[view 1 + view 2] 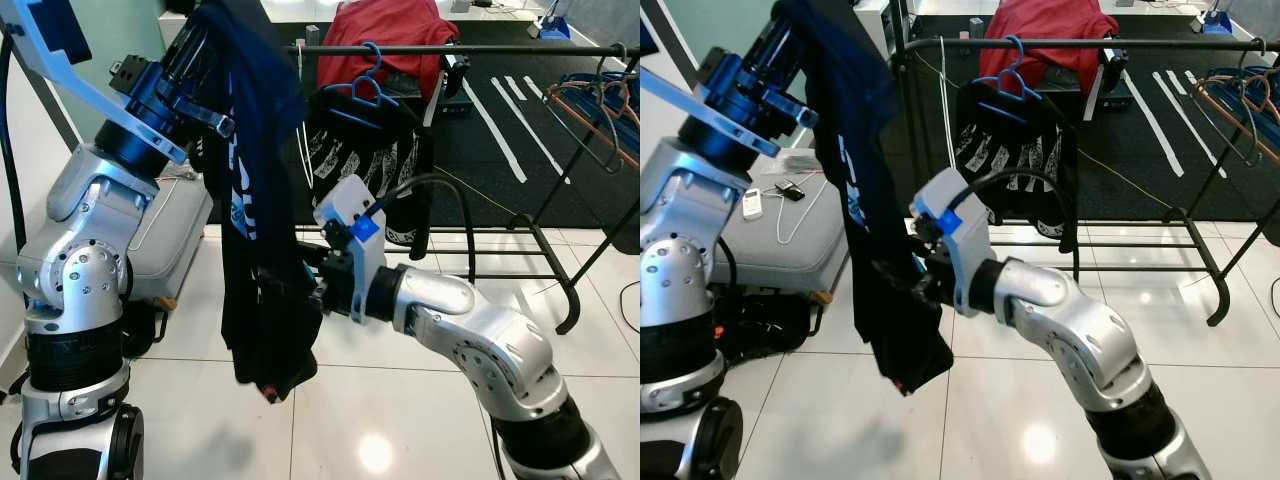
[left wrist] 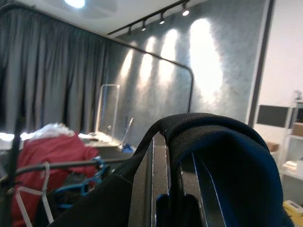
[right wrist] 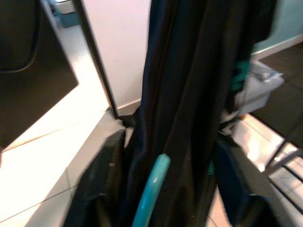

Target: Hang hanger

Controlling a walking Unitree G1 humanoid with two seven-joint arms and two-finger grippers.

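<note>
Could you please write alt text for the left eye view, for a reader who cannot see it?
The left gripper holds a dark navy garment up high while the right gripper reaches into its lower folds. Behind stands a black metal clothes rail with a blue plastic hanger, and beyond it a red garment.

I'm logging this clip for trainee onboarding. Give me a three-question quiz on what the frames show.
1. True or false: the left gripper holds the dark garment up high, with fabric draped over its fingers.
2. What colour is the hanger hooked on the clothes rack's rail? A) blue B) white C) yellow
3. Fill in: the right gripper meets the garment at its ____ part, near the hem.

Key
1. True.
2. A, blue; it carries a black patterned garment, beside a red garment lying behind the rail.
3. Lower.
</note>
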